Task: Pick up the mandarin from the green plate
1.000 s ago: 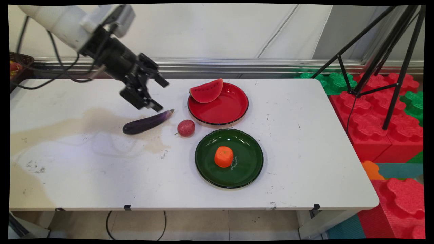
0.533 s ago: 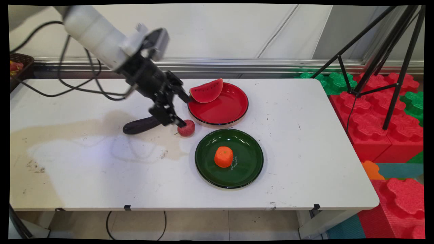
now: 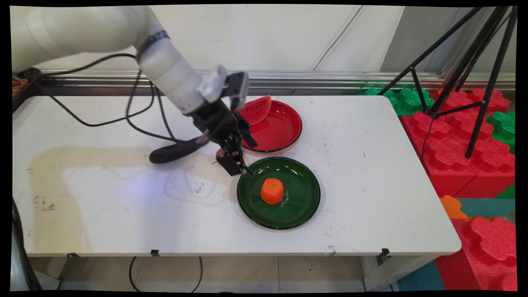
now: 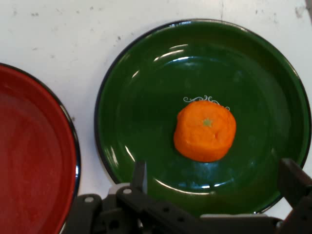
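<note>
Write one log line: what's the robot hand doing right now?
gripper: open, empty | position: above green plate near rim | nearest: orange on green plate | beside: red plate

White table (image 3: 371, 165) shadowed tan at its left, pale panelled wall (image 3: 288, 37) behind with a metal rail (image 3: 330, 78) along its foot, black tripod (image 3: 466, 82) at right over red and green foam blocks (image 3: 458, 161), tiled floor (image 3: 247, 272) below
</note>
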You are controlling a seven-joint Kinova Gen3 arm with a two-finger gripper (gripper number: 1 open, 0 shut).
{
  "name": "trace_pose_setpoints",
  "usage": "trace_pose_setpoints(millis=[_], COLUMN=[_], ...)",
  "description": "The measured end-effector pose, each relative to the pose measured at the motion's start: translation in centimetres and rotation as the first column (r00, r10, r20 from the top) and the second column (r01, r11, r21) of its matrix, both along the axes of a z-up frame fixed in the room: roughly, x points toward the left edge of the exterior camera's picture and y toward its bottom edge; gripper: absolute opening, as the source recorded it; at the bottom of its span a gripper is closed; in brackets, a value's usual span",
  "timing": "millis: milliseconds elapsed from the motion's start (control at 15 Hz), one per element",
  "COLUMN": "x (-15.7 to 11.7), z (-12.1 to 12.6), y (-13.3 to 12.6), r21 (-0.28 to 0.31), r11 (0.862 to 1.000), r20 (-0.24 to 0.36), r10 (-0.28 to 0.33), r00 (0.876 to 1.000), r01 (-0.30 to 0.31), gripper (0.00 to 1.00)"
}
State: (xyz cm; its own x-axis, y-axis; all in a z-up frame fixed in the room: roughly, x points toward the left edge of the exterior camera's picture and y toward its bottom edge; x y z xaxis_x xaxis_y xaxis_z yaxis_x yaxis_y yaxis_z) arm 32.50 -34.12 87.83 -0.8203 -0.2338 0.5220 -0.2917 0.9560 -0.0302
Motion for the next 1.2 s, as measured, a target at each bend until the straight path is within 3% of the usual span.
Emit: trace_pose_setpoints(millis=[467,1200], x=[-3.1,-5.8], z=[-3.5,-6.9], y=[-1.0,-1.7], r21=[0.045,0.085], r11=[0.999,0.996], r20=[0.053,0.103], r10=[-0.005,-0.02], r00=[0.999,0.995], r01=[0.003,0.011], gripper=[1.0,1.0])
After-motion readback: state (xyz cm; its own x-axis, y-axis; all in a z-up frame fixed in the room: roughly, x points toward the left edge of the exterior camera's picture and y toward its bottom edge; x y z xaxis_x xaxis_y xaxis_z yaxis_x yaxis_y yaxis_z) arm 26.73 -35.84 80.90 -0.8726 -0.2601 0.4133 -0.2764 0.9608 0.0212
